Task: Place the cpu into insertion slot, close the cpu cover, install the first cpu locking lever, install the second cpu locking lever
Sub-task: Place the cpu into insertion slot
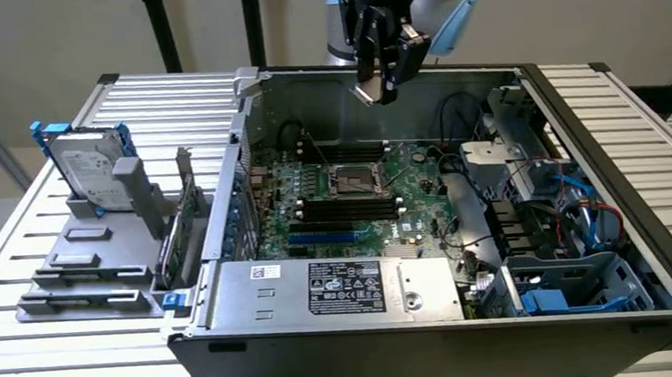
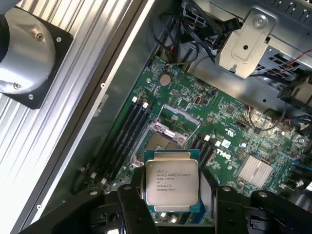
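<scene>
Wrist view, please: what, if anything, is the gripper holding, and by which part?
The flat square silvery-grey cpu chip, clamped between the jaws at two opposite side edges.

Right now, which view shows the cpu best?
The wrist view: the cpu faces the camera, its printed silvery top plain. In the exterior view, at the gripper above the case, it is too small to tell.

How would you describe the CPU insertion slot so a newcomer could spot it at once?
Look into the open computer case, at the green motherboard. Near the board's middle sits the insertion slot, a square dark socket with a thin metal rim. Its neighbours, the memory slots on either side, are long and narrow; it is square.
</scene>
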Controlling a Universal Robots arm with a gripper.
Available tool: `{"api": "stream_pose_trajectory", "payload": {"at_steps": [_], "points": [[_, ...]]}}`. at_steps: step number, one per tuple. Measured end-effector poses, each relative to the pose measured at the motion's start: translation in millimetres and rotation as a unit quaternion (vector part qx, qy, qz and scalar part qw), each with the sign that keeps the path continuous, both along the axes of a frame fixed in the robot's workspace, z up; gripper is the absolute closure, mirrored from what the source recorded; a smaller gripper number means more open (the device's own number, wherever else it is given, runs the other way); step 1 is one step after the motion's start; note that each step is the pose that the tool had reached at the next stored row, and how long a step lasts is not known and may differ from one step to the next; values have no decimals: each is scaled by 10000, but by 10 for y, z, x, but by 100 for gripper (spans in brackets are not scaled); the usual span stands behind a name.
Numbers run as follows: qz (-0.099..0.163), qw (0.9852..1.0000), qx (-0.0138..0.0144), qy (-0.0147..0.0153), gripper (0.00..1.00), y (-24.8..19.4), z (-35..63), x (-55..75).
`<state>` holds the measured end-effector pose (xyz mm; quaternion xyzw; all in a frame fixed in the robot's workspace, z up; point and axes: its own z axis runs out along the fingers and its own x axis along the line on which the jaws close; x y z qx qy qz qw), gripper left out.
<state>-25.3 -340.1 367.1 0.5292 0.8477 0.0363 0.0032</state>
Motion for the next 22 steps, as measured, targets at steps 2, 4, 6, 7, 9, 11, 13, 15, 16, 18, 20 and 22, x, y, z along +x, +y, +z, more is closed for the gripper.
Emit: {"api": "stream_pose_trajectory", "payload": {"at_steps": [2, 4, 6, 7, 9, 11, 13, 15, 16, 18, 20, 22], "points": [[-164, 9999, 1, 23, 45, 0, -15, 0], [-337, 9994, 0, 45, 45, 0, -30, 0], [-508, 9987, 0, 61, 45, 0, -46, 0], [-596, 9982, 0, 65, 45, 0, -55, 0], [-775, 9970, 1, 70, 45, 0, -75, 1], [-961, 9953, 2, 72, 45, 0, -97, 0], [-1142, 9934, 4, 73, 45, 0, -120, 0], [-1321, 9912, 4, 75, 45, 0, -144, 0], [-1407, 9900, 5, 77, 45, 0, -156, 0], [-1588, 9873, 6, 80, 45, 0, -182, 0], [-1768, 9842, 6, 82, 45, 0, -210, 0], [-1950, 9808, 6, 86, 45, 0, -237, 0]]}}
